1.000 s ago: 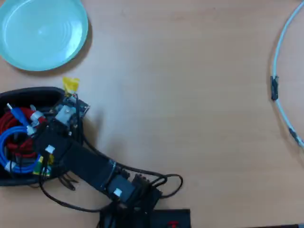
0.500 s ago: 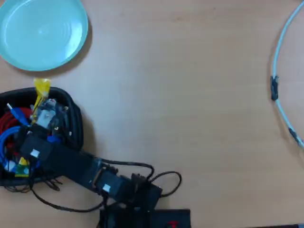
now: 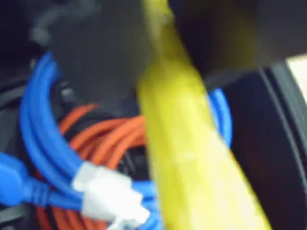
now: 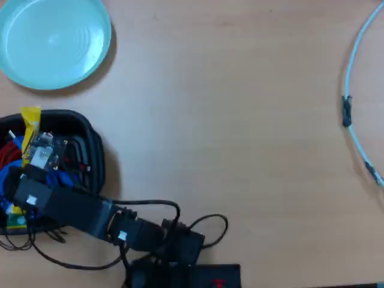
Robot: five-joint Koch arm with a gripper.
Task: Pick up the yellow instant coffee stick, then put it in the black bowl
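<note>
Gripper (image 4: 29,141): I see it in the overhead view above the left part of the black bowl, mostly hidden under the wrist hardware. In the wrist view the dark jaws blur at the top edge on either side of the sachet, and I read them as clamped on it.
Yellow instant coffee stick (image 3: 187,158): In the wrist view it runs from the top centre down to the bottom right, blurred and filling much of the frame. In the overhead view (image 4: 30,123) its free end sticks out past the gripper, over the far rim of the bowl.
Blue cable (image 3: 43,139): I see it coiled below the stick in the wrist view, looping on both sides of it.
Orange cable (image 3: 108,139): Bundled inside the blue loops, directly under the stick. In the overhead view it reads red.
White connector (image 3: 108,191): Sits on the blue cable at the lower left of the wrist view.
Black bowl (image 4: 93,153): At the left edge of the overhead view, holding the cables; the arm lies across its near side.
Arm (image 4: 72,207): Reaches from the bottom centre toward the left, wires trailing beside it.
Teal plate (image 4: 54,39): Top left, just beyond the bowl, not touching it.
Table (image 4: 240,150): Light wood surface.
White tube (image 4: 354,90): Curves along the right edge, well apart from everything else.
</note>
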